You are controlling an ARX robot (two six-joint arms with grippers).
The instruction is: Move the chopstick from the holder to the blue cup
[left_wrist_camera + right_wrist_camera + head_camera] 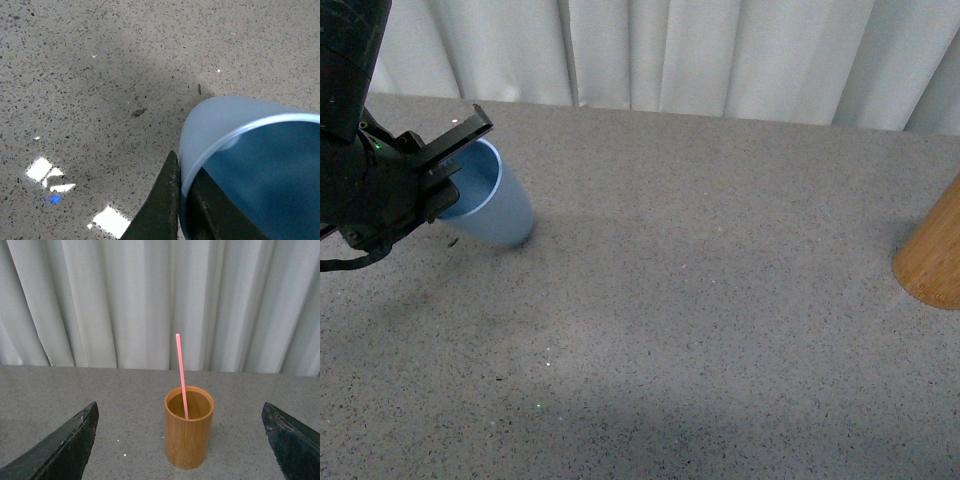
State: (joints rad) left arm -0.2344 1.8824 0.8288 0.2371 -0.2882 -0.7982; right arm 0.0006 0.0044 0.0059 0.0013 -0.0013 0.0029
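The left tool (186, 199) pinches the rim wall of the blue cup (502, 215), one finger inside and one outside. The cup leans on the desk (720, 320), so a slack pinch could let it roll or tip. The right tool (179, 412) gapes wide, facing the bamboo holder (188, 445) and touching nothing. The pink chopstick (181, 375) stands in that holder, its long axis near upright with a slight lean and its free end up. An off-centre close could knock the holder, or the thin stick could slip.

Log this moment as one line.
left claw: shut on blue cup rim, cup tilted | right claw: open, facing holder | chopstick: in holder
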